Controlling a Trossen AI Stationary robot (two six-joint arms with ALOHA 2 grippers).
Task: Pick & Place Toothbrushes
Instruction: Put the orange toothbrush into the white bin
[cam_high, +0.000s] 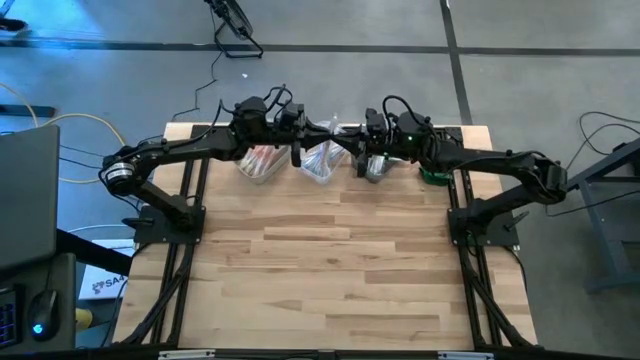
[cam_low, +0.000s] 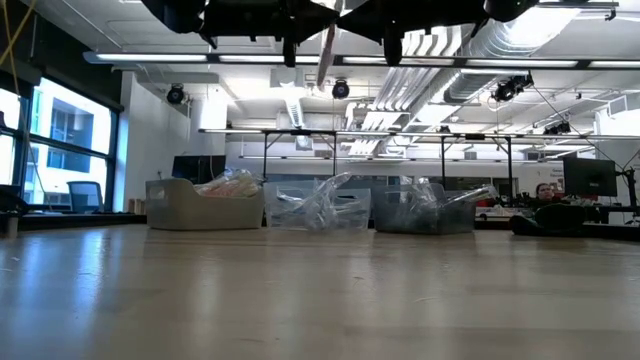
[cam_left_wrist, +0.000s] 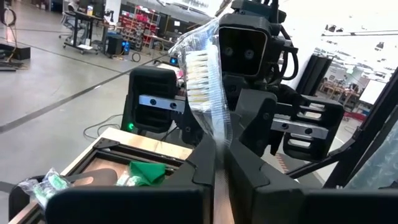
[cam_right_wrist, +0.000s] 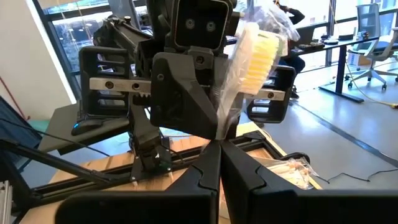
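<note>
One toothbrush (cam_high: 331, 126) in a clear wrapper stands upright, bristle head up, high above the middle bin, between my two grippers. They face each other at the table's far edge. My left gripper (cam_left_wrist: 219, 155) and my right gripper (cam_right_wrist: 221, 146) are both shut on it. The low view shows it (cam_low: 327, 55) hanging tilted between the arms. More wrapped toothbrushes fill the beige bin (cam_low: 205, 205), the clear middle bin (cam_low: 320, 208) and the grey bin (cam_low: 425, 210). My left gripper pinches the toothbrush's middle between its two fingers, coming level from the table's left. The brush rises above the fingers, its bristle head (cam_left_wrist: 199, 68) on top, lifted clear of the bins. My right gripper pinches the same toothbrush by its middle between its two fingers, level from the table's right. The wrapped head (cam_right_wrist: 260, 53) stands above the fingers. The exact place of contact is hidden by the fingertips.
The three bins (cam_high: 322, 165) sit in a row along the far edge under the arms. A small green object (cam_high: 435, 175) lies at the far right by the right arm. The wooden table top (cam_high: 330, 270) stretches toward the near edge.
</note>
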